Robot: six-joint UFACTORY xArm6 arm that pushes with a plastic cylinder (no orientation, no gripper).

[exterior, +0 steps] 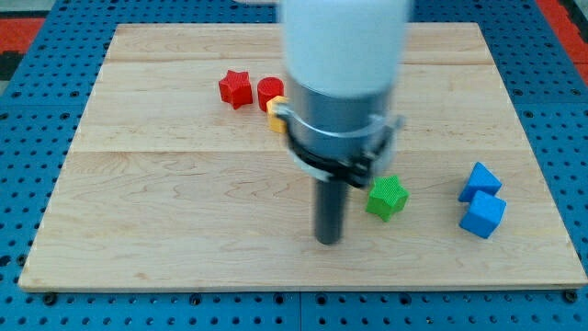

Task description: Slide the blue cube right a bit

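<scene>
Two blue blocks sit at the view's right. The lower one is a blue cube [482, 216]; the upper blue block [480, 180] touches its top edge and looks like a tilted cube or wedge. My tip [328, 239] rests on the board well to the left of them, with a green block [387, 197] between the tip and the blue blocks. The tip touches no block.
A red star [236, 88] and a red cylinder [269, 93] lie near the view's top, left of the arm. A yellow block [277, 115] is partly hidden behind the arm body [342, 83]. The wooden board [184, 211] lies on a blue pegboard.
</scene>
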